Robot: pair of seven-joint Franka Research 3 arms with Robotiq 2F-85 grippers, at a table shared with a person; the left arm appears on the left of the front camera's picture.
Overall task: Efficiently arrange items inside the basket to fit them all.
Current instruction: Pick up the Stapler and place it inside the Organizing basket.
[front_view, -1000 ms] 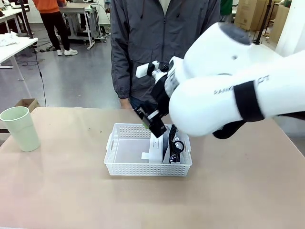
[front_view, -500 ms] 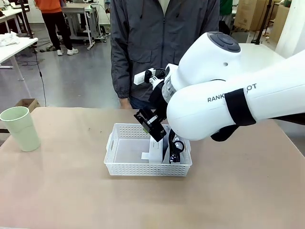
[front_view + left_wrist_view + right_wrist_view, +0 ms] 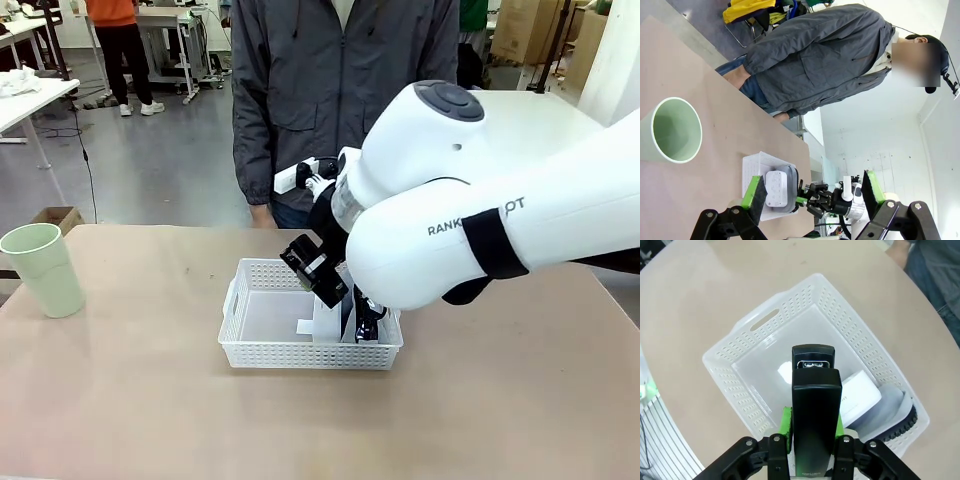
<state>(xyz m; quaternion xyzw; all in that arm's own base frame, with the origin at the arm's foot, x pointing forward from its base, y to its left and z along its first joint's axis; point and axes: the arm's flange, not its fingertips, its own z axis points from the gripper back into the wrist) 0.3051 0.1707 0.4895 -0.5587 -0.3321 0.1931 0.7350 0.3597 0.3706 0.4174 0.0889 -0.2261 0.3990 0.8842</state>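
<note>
The stapler (image 3: 812, 400) is gripped tight by the right claw (image 3: 812, 426). It is pinched between the two green pads (image 3: 786, 424), with its long black body pointed down. It is held over the basket (image 3: 742, 342), just beside the box (image 3: 859, 397). From the front, the right claw (image 3: 320, 272) is seen low over the far side of the basket (image 3: 300, 355). Much of that side is hidden by the big white right arm (image 3: 450, 200).

The box (image 3: 328, 318) is stood on its edge in the right half of the basket. The pouch (image 3: 366, 318) is tucked between the box and the right wall. In the right wrist view the pouch (image 3: 896, 410) is seen pressed into that corner.

The cup (image 3: 42, 270) is stood upright on the table (image 3: 150, 410), at the left edge. It is kept well apart from the basket.

The left claw (image 3: 812, 192) is held wide open, and nothing is gripped by it. In its view the cup (image 3: 674, 131) is seen from above, with the mouth turned to the camera.

A person (image 3: 340, 90) in a grey jacket is seen at the far side of the table, close behind the basket.
</note>
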